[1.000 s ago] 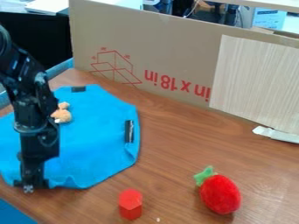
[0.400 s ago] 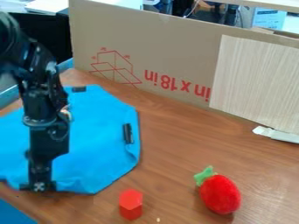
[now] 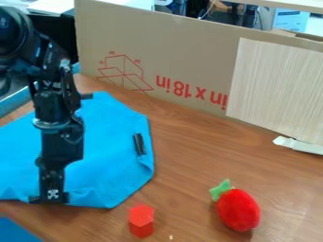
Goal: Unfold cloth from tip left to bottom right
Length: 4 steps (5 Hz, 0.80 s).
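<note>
the blue cloth (image 3: 110, 146) lies on the left of the wooden table (image 3: 195, 151). the black gripper (image 3: 52, 197) is at its near edge; whether it's apart or clamped, i can't tell.

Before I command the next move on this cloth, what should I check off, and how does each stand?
1. Gripper at the blue cloth's near edge: ok.
2. Secure hold on the cloth: cannot tell.
3. Cloth's right edge smooth: not ok, creased.
4. Red hexagonal block off the cloth: ok, but close.
5. Toy strawberry off the cloth: ok.
</note>
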Each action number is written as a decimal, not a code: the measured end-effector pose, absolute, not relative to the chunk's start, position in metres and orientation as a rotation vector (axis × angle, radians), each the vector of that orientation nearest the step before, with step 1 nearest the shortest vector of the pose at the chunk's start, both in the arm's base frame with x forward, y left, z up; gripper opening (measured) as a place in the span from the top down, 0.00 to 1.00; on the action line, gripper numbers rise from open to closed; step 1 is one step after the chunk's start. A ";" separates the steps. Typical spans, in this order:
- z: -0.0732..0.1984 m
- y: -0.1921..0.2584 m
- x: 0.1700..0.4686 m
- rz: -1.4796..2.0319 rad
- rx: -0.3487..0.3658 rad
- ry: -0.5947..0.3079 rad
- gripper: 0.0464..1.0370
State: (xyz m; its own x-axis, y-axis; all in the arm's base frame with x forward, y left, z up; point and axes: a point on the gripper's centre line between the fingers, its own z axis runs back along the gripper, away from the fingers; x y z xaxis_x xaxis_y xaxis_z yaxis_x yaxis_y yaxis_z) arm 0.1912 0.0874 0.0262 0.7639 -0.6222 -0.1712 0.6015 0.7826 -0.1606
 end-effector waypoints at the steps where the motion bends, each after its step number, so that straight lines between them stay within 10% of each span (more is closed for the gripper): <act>1: 0.027 0.086 0.188 -0.664 -0.113 0.238 0.99; 2: 0.027 0.084 0.187 -0.662 -0.125 0.253 0.98; 4: 0.029 0.083 0.192 -0.626 -0.196 0.314 0.57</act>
